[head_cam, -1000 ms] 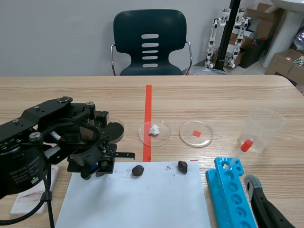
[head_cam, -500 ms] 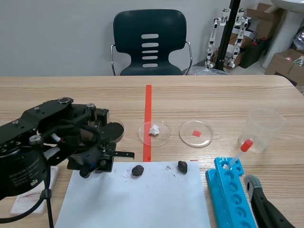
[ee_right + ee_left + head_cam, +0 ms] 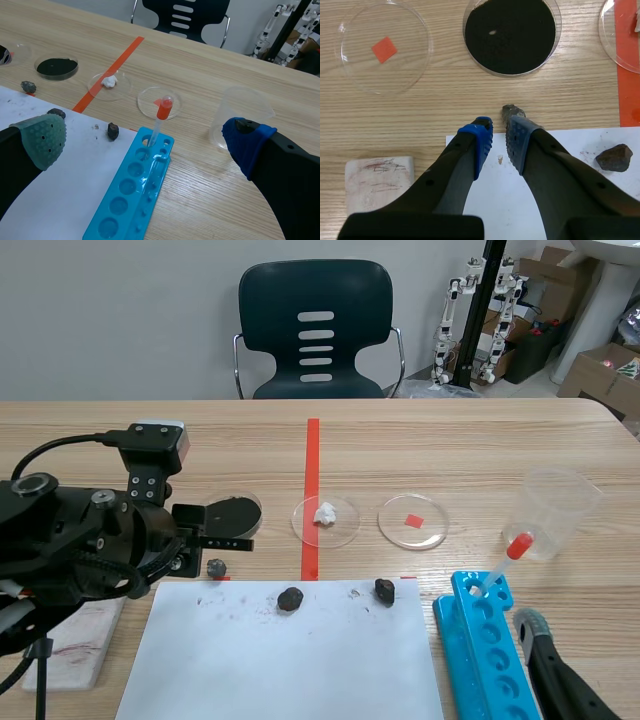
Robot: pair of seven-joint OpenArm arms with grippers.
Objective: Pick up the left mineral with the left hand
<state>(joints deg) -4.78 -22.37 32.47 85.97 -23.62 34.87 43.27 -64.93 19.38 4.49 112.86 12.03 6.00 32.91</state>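
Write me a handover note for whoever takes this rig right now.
Left gripper: fingers slightly apart, holding nothing.
Right gripper: open, empty, near the blue rack.
Grey mineral: leftmost of three, on bare table by the far left corner of the white paper, just ahead of one fingertip, not between the fingers.
Dark minerals: on the paper.
Done: nothing picked up.
Left: centre the fingers on the grey mineral, lower, close, lift.

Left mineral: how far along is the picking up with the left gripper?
Done: the left gripper is above the grey left mineral. In hand: nothing; the mineral lies on the table just ahead of one fingertip, not between the narrowly parted fingers. Left: centre on it, lower, close, lift.
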